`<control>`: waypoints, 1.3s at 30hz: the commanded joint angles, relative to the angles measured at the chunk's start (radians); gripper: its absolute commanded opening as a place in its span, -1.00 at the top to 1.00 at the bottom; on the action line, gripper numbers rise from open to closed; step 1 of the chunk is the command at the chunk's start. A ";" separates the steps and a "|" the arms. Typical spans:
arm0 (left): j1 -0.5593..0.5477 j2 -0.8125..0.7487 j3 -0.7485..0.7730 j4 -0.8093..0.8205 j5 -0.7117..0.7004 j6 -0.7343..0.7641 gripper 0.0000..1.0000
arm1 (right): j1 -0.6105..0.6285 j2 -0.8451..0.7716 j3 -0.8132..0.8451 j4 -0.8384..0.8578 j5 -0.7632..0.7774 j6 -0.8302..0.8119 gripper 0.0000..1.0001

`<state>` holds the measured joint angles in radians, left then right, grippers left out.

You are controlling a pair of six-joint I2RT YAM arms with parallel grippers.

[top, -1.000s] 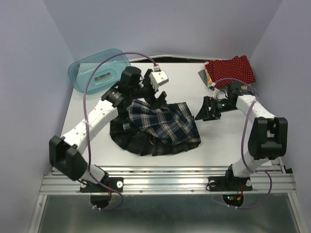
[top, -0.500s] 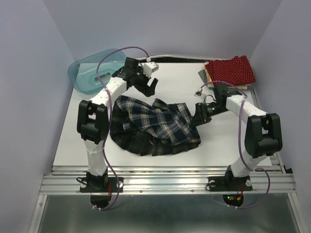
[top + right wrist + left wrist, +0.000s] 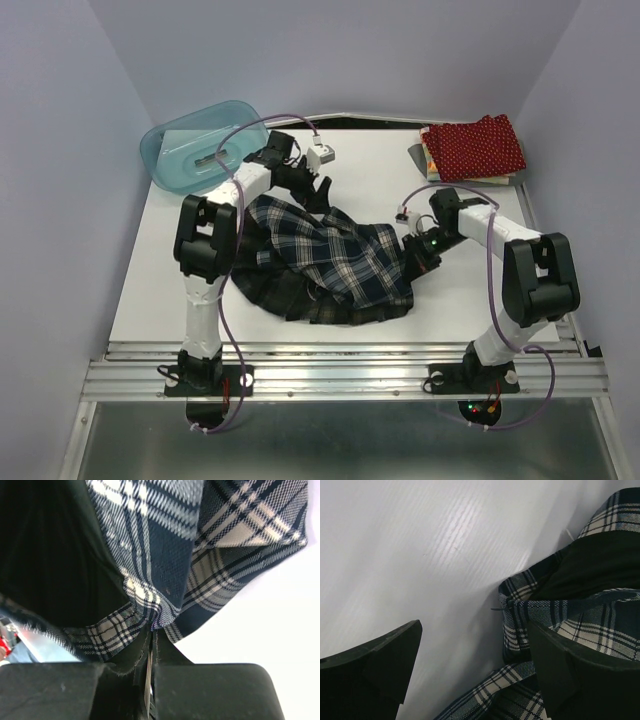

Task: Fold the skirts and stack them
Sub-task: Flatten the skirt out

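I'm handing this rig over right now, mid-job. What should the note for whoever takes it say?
Left gripper: open, holding nothing, at the far-left edge of the plaid skirt.
Right gripper: shut on the plaid skirt's right edge.
Plaid skirt: rumpled mid-table, not yet folded.
Dark red dotted skirt: folded at the far right corner, lying on a patterned garment of which only an edge shows.
Left to do: fold the plaid skirt and add it to that stack.
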<state>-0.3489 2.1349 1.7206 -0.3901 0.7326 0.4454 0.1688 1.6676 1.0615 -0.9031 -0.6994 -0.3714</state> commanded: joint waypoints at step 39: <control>0.200 -0.582 0.006 0.287 0.004 0.271 1.00 | -0.184 0.145 1.070 -0.019 0.453 0.098 0.99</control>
<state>-0.1940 1.7279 1.9099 -0.2234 0.7742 0.5789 0.0322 1.9240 2.3020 -0.8898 -0.2714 -0.2165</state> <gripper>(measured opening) 0.144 0.019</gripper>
